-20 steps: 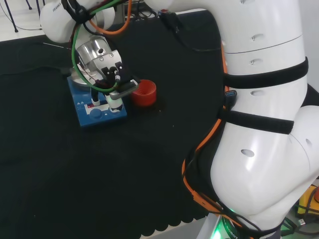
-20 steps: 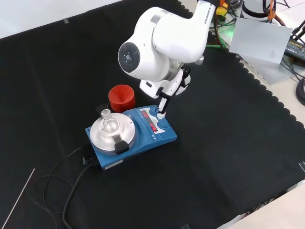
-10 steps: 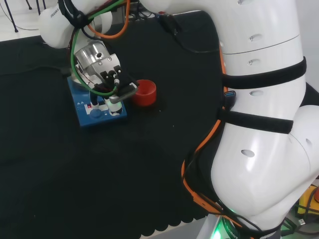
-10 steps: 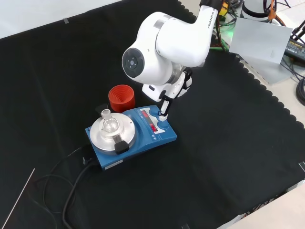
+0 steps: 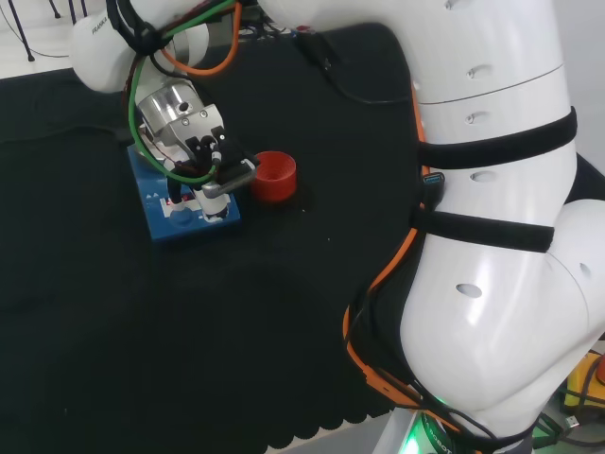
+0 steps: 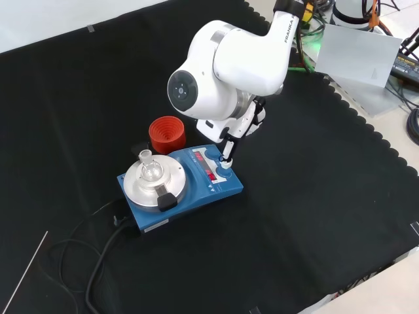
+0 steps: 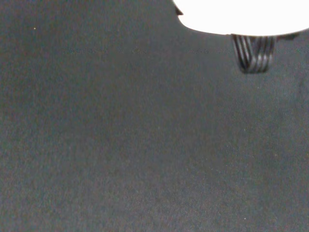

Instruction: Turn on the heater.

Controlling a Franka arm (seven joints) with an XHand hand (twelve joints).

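One straight black finger (image 6: pixel 227 152) reaches down onto the round knob (image 6: pixel 222 171) of the blue, slab-shaped heater (image 6: pixel 226 190) at the front view's centre. The hand (image 5: pixel 210 163) is otherwise uncurled. A ribbed red ring (image 6: pixel 166 134) sits just behind.

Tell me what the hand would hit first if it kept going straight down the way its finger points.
Most likely the heater's blue front panel: in the front view the hand's extended finger points down at the round blue knob there. Whether it already touches the knob cannot be told.
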